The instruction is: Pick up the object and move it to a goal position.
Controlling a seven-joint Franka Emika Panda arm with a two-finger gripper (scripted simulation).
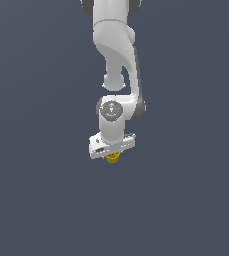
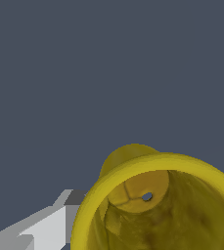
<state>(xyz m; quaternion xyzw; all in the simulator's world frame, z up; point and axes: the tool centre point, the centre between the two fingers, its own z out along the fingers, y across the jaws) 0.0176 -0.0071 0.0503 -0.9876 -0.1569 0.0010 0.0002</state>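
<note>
In the exterior view the gripper (image 1: 113, 154) covers most of the yellow cup (image 1: 113, 158); only its lower part pokes out beneath the white hand, and the fingertips are too small to make out. In the wrist view the cup (image 2: 157, 205) fills the near corner, cut off by the frame, its open rim facing the camera. One grey-white finger (image 2: 50, 225) lies just beside its wall. Whether the fingers clamp it, I cannot tell.

We saw the cup (image 1: 113, 158) directly beneath the gripper (image 1: 112, 153), tucked against its underside; in the wrist view, the cup (image 2: 157, 205) sat beside one finger (image 2: 45, 227).
</note>
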